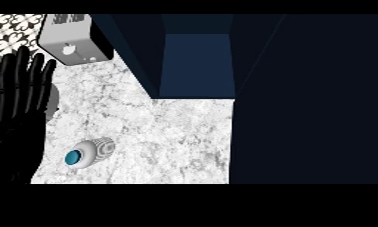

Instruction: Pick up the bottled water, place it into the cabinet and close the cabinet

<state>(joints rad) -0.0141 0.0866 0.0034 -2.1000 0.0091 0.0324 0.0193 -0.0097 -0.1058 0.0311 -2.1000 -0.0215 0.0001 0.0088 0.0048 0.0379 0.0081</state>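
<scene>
Head view: the bottled water (87, 153) is seen lying on the marble tabletop (170, 136), in front of and left of the open cabinet (198, 66). The left hand (22, 91), left of the bottle, is held open, resting. The right hand is not shown.

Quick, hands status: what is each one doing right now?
Left hand: open, fingers straight and up at the view's left edge, holding nothing.
Right hand: not in view.
</scene>
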